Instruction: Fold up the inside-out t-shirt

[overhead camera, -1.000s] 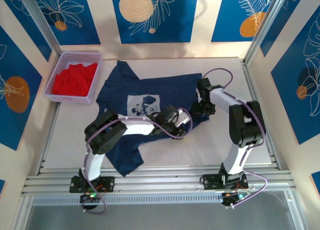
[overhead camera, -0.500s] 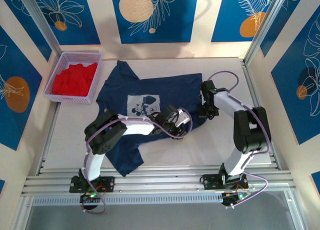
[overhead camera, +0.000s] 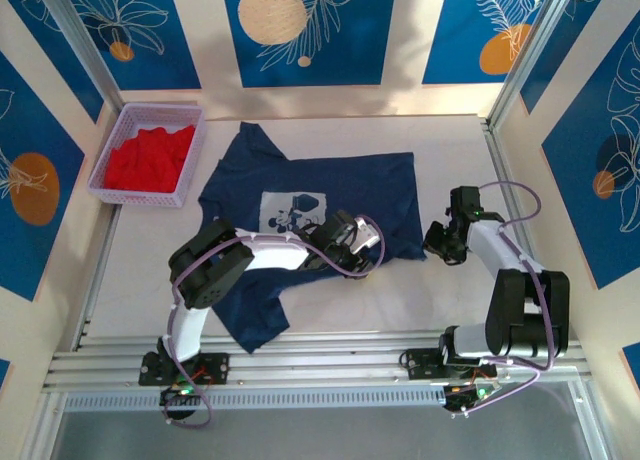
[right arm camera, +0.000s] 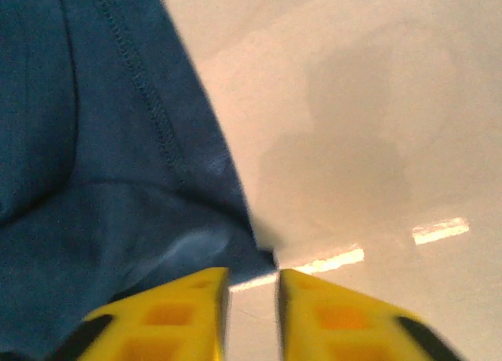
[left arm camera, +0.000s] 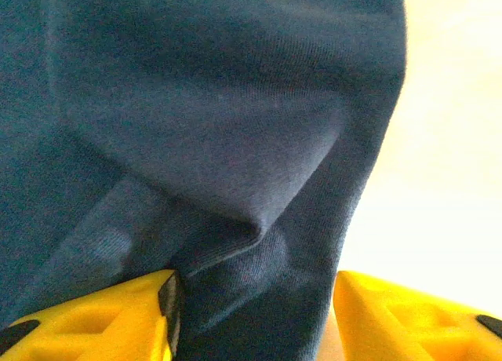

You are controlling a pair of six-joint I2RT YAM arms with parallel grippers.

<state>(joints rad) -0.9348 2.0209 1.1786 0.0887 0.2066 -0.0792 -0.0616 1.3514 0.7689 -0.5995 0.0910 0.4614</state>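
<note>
Our left end effector [left arm camera: 251, 306] is half open over the near edge of the inside-out t-shirt [overhead camera: 340, 185], which lies spread mid-desk [overhead camera: 400, 300], no fold made yet. Our right end effector [right arm camera: 251, 286], narrow and empty, sits at its right corner.

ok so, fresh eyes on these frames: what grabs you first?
The navy blue cloth t-shirt with a pale print, spread across the white table, and the bright red garment heaped in the pale lilac plastic mesh basket at the far left. Next, the left gripper with its yellow fingers half open at the shirt's near edge, and the right gripper, jaws slightly apart, at its near-right corner.
</note>
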